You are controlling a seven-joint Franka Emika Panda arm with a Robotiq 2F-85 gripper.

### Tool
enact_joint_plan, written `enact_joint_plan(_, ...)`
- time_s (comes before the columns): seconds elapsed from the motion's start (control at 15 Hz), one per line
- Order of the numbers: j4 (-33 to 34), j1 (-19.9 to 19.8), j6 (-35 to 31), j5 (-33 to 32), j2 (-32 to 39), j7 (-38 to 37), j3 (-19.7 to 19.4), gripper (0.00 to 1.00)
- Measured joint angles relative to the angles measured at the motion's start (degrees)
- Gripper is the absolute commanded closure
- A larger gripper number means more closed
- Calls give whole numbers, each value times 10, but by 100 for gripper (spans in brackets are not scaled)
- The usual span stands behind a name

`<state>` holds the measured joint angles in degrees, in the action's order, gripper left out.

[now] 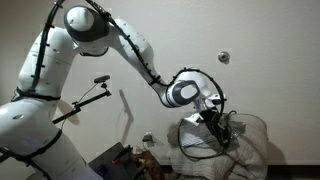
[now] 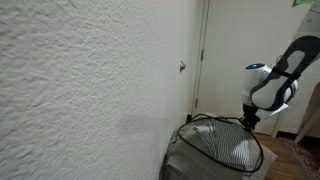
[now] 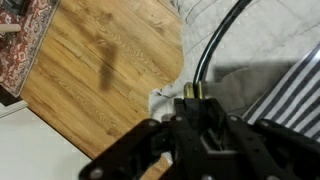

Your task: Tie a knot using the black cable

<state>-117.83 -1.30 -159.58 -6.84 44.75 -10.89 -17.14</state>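
Above a wood floor (image 3: 100, 70) and a grey striped cloth (image 3: 295, 90), the end effector (image 3: 196, 98) is pinched on the black cable (image 3: 215, 45), which curves away across the cloth in loose loops.

**Inspector:** What kind of premises is this?

**Assessor:** It is a home, a lived-in room. The textured white wall (image 2: 80, 80) is plain plaster, and a white-framed interior door (image 2: 222, 60) stands beside it.

**Inspector:** What is the floor like?

**Assessor:** The wood-plank floor (image 3: 110, 70) has a patterned rug (image 3: 22, 40) lying along one edge in the wrist view.

**Inspector:** Are there any furnishings?

**Assessor:** Striped household fabric (image 2: 232, 150) is heaped by the foot of the wall. A small round fitting (image 1: 224, 57) is fixed to the wall, but what it is cannot be made out.
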Motion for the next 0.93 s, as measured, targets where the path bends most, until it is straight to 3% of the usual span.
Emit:
enact_joint_plan(0.33, 37, -2, 34, 8, 29, 0, 2, 93)
enact_joint_plan(0.4, 44, -2, 40, 8, 34, 0, 3, 47)
enact_joint_plan(0.47, 50, -3, 46, 9, 39, 0, 3, 46)
enact_joint_plan(0.87, 76, -7, 79, 9, 55, 0, -1, 3)
enact_joint_plan(0.93, 76, -8, 79, 9, 55, 0, -2, 0)
